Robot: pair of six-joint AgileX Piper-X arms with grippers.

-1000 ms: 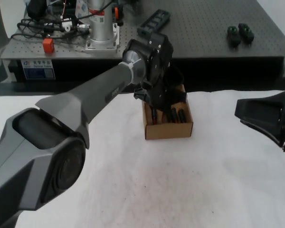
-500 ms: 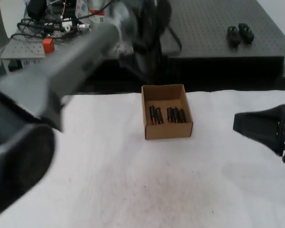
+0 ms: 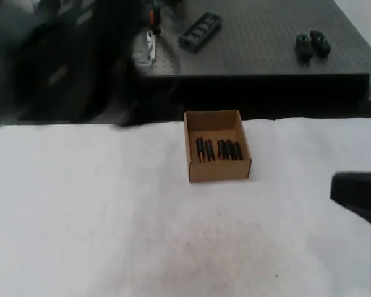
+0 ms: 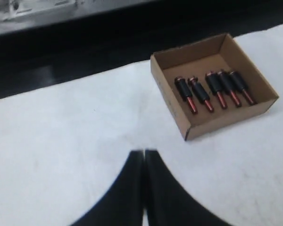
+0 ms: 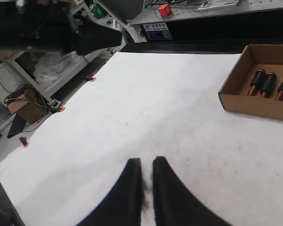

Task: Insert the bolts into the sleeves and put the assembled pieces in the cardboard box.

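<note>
Five assembled pieces [image 4: 213, 83] lie side by side in the cardboard box [image 4: 226, 118] on the white cloth [image 3: 111, 216]. Left gripper [image 4: 144, 154] and right gripper [image 5: 146, 162]: fingers together, empty. Any parking move should stay well clear of the box.

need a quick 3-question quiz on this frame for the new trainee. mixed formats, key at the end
1. Count: how many assembled pieces lie in the cardboard box?
2. True or false: the left gripper is holding a bolt.
3. Pick one. The cardboard box stands: A) on the white cloth; B) on a metal tray; C) on top of a second box.
Key: 1) Five, lying side by side in a group of two and a group of three. 2) False: it is shut on nothing, over bare cloth. 3) A.
</note>
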